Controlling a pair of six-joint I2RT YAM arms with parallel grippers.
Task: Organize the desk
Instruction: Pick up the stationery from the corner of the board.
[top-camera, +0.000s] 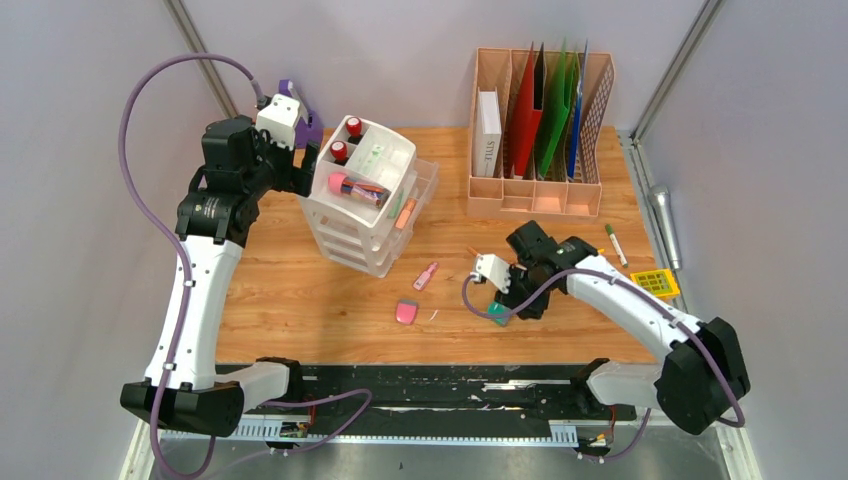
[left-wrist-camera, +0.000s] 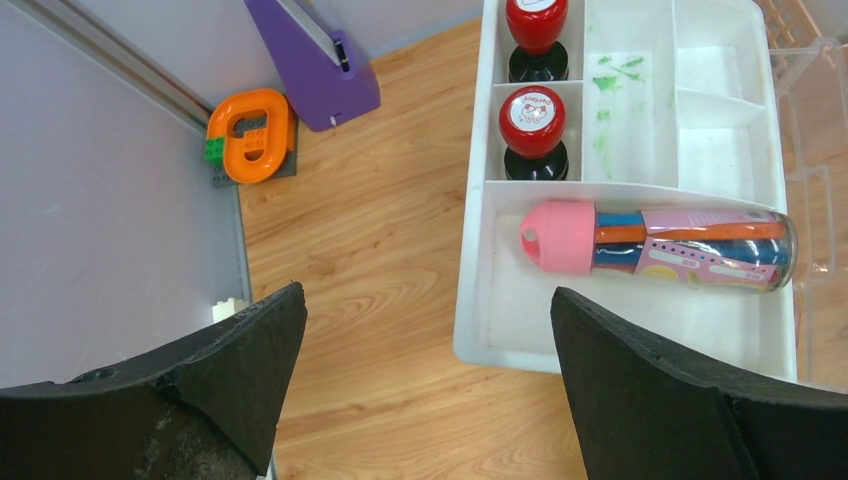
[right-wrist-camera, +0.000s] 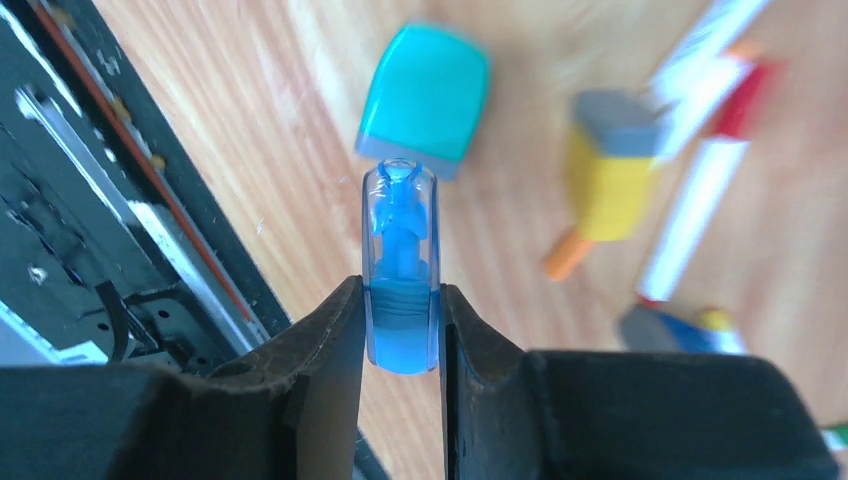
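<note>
The desk fills my overhead view between grey walls. At left, my left gripper hangs with jaws wide apart and empty, beside the white organizer tray. At right, my right gripper pinches a small translucent blue piece above the wood, near a teal eraser.

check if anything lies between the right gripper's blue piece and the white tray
Nothing tall. Between the blue piece and the tray, a pink tube and pink eraser lie flat on the desk; the open left gripper hangs at its left edge.
</note>
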